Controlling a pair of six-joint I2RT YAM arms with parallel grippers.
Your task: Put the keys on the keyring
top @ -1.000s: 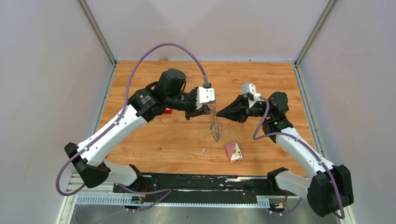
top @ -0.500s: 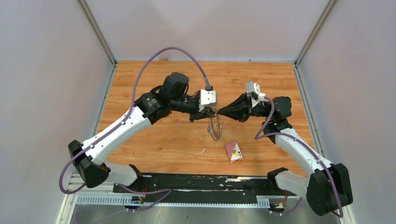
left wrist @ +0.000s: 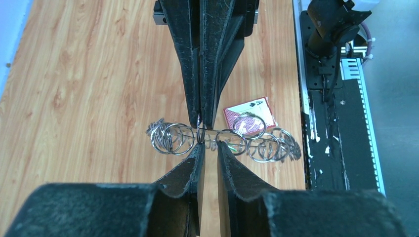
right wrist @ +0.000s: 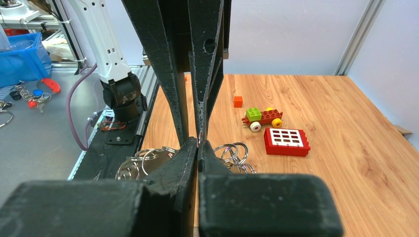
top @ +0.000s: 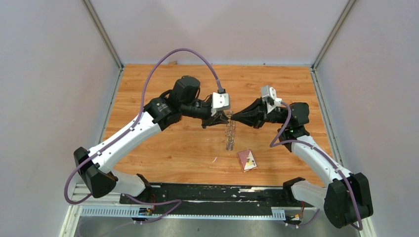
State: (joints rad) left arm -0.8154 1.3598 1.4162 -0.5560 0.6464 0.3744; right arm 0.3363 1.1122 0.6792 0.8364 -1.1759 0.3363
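step: my read is a mid-air setup for threading, with the ring pinched aloft and the second fingers brought to the same spot.
left fingers (left wrist: 190, 165): nearly closed with a slim gap; the tips are at the keyring (left wrist: 170, 138) with nothing pinched between them. The right looks like the holding grip.
right fingers (right wrist: 185, 158): closed flat, tip to tip against the left fingers. Looks like a thin strand is caught between them.
keyring position: off the tabletop (left wrist: 99, 98), right at both sets of fingertips, running out to either side of them in the wrist views and hanging below them in the top view.
keyring look: silvery wire seen edge-on, fringed with many small overlapping split rings. Looks loose and likely to swing.
keys (right wrist: 37, 94): probably the small red- and blue-tagged bits off the tabletop, far left of the right fingers; too small to confirm. None seen at the fingertips.
do it well: hold the right pinch firm, let the swing die, and line the left tips up on one strand. Use small moves only.
risk: it's a tip-only grip, so a sideways nudge could drop the ring onto the playing card (left wrist: 232, 112) below.
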